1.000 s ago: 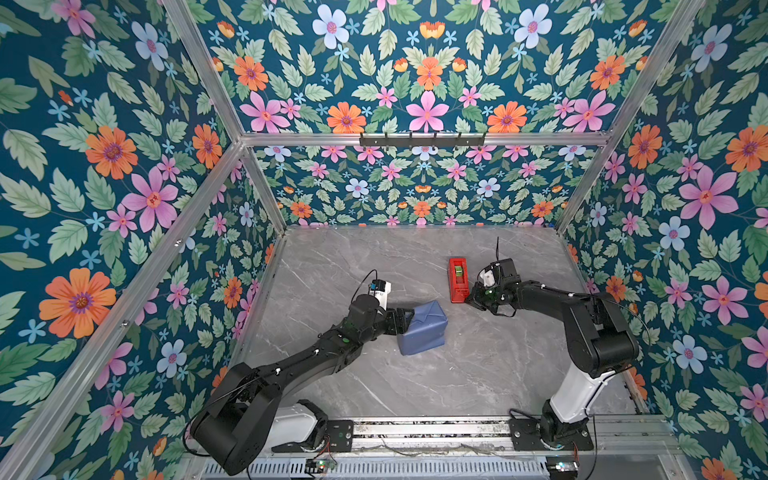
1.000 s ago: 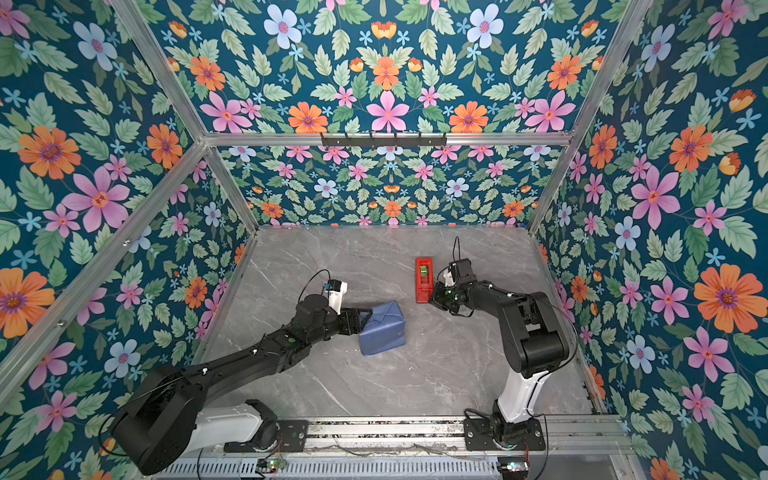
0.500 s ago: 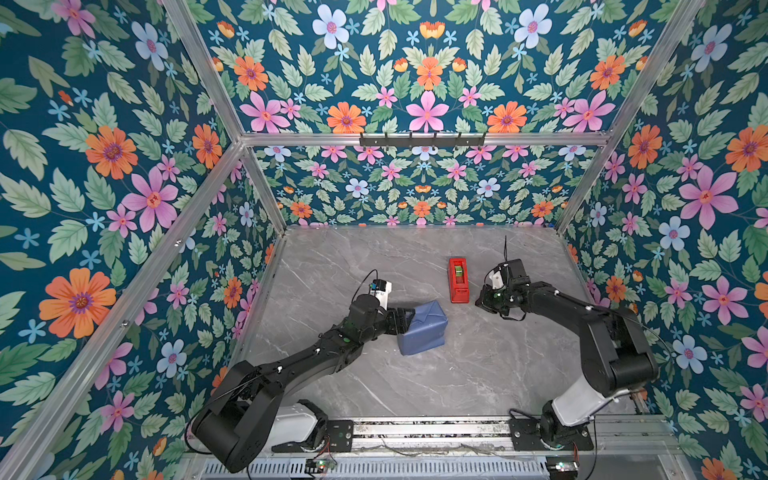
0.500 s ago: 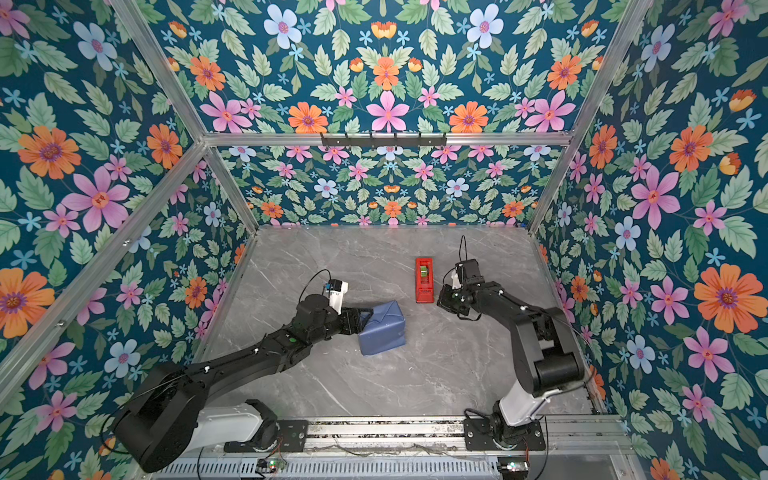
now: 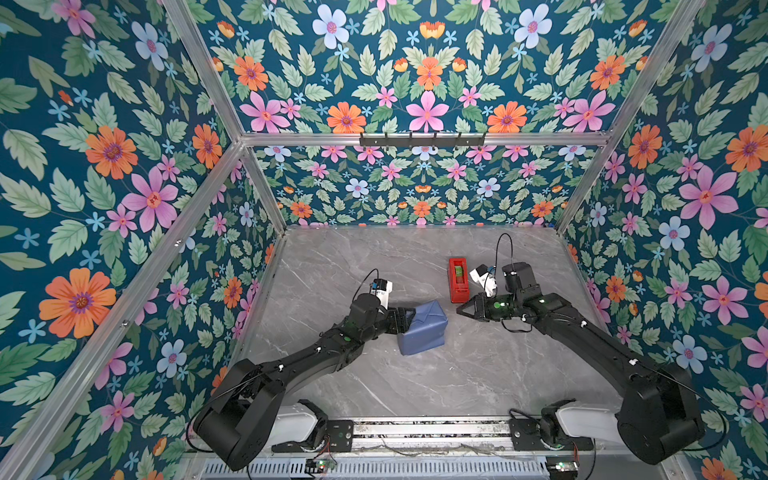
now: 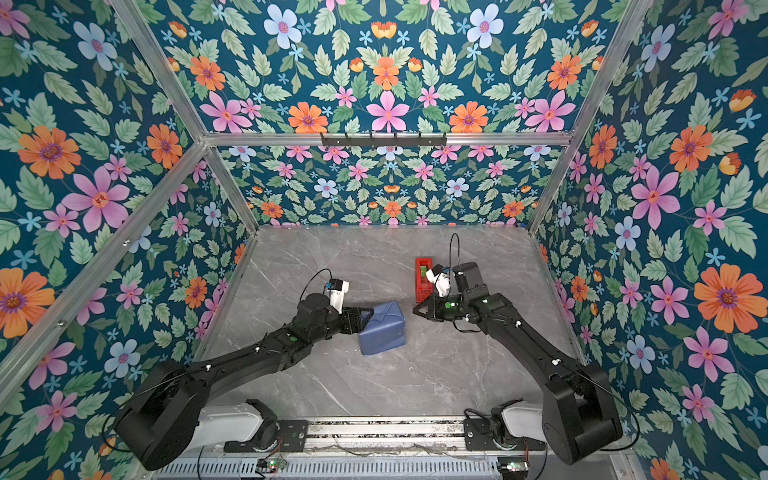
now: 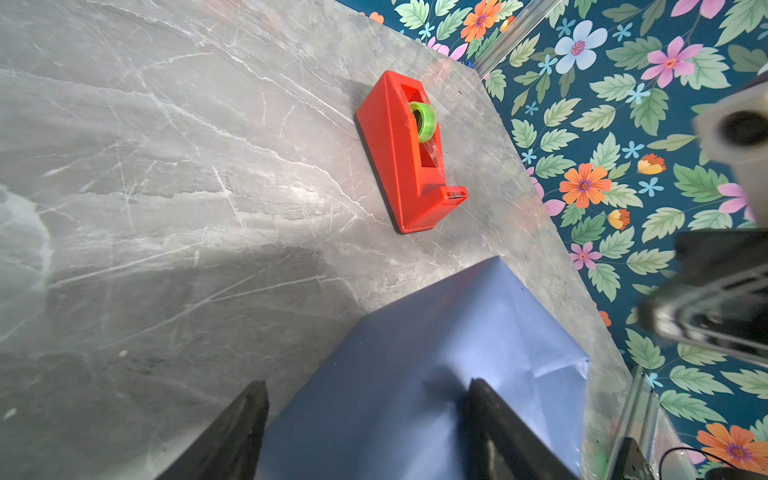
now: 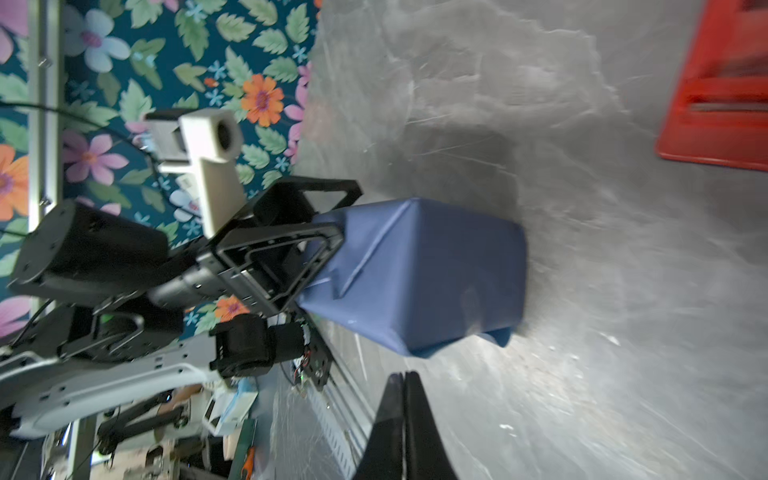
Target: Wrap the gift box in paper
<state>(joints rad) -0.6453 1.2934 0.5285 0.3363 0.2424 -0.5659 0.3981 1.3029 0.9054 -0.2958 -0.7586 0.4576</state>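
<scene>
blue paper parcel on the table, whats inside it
Only creased slate-blue paper shows, with loose flaps at one end and the left pincer gripping the other. Nothing underneath peeks out, so whatever it holds is hidden from view.

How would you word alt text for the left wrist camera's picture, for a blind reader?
Two black pincer fingers straddle a box-shaped parcel of slate-blue paper on a grey marble table. Beyond it lies a red tape dispenser holding a green roll; a floral wall stands behind.
</scene>
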